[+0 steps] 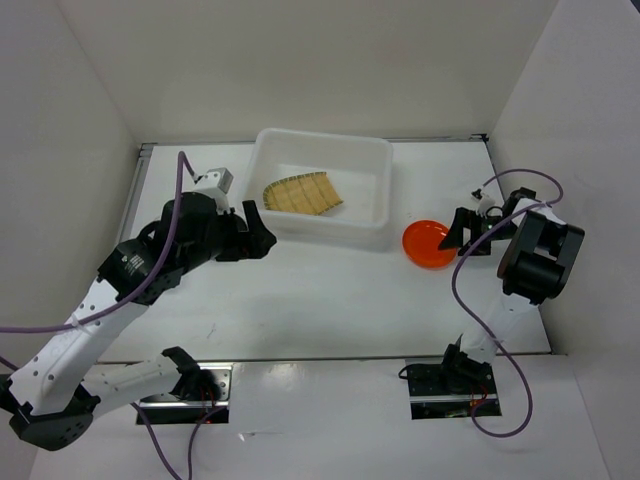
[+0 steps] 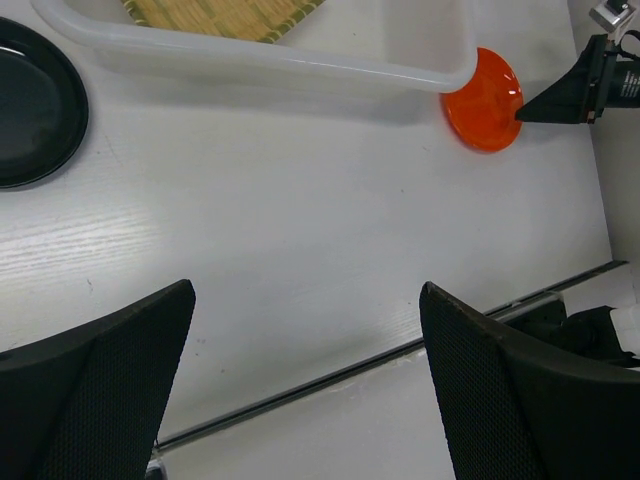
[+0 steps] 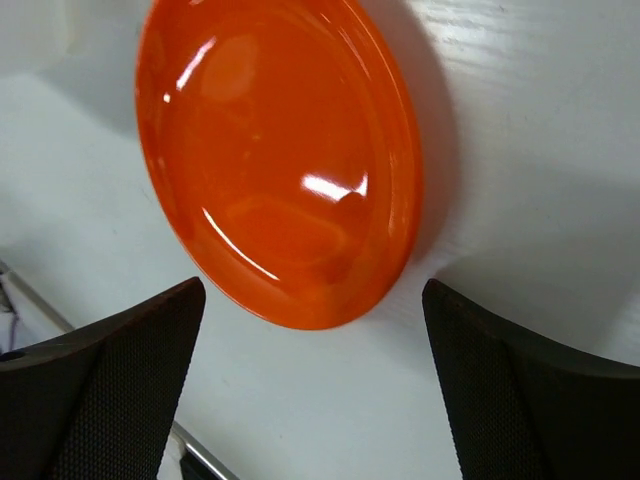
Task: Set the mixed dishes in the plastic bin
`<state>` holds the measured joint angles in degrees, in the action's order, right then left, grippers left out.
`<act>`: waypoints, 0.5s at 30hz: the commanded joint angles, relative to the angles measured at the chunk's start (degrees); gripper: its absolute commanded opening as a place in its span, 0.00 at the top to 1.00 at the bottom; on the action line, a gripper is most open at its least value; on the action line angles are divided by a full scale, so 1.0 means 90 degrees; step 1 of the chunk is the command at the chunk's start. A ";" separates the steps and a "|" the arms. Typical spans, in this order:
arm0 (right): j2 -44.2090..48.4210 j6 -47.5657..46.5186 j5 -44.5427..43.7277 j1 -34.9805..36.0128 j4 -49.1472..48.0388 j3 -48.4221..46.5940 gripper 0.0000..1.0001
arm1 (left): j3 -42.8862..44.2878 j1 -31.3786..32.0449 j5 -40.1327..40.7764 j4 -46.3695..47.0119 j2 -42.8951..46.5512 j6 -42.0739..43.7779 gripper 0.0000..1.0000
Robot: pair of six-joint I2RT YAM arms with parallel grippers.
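Note:
The translucent white plastic bin (image 1: pixel 322 135) stands at the back middle, with the tan bamboo tray (image 1: pixel 302 194) lying inside it. The small orange plate (image 1: pixel 429 244) lies on the table just right of the bin. My right gripper (image 1: pixel 455 232) is open and empty at the plate's right edge; in the right wrist view the plate (image 3: pixel 280 160) lies just ahead of the open gripper (image 3: pixel 312 290). My left gripper (image 1: pixel 262 232) is open and empty by the bin's front left corner. The black plate (image 2: pixel 30 105) shows only in the left wrist view, left of the bin (image 2: pixel 300 62). No clear cups are in view.
White walls close in the table on the left, back and right. A metal seam (image 2: pixel 380 355) runs along the table's near edge. The arm bases (image 1: pixel 450 385) and a purple cable (image 1: pixel 470 300) sit at the front.

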<state>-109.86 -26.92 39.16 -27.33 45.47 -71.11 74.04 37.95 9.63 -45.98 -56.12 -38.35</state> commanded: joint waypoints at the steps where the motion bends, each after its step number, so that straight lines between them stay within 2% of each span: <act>1: -0.0701 -0.0261 0.0278 0.0010 -0.0209 0.0030 0.06 | -0.0033 -0.0008 0.0277 -0.0067 0.0142 -0.0328 0.01; 15: -0.1348 -0.0564 0.0473 -0.0107 -0.0062 -0.0106 0.34 | -0.0317 -0.0008 0.0278 0.0177 0.0083 -0.0788 0.01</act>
<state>-116.86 -28.42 51.75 -28.10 45.84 -73.21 71.42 37.95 11.70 -46.61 -55.90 -43.75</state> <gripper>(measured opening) 0.665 0.993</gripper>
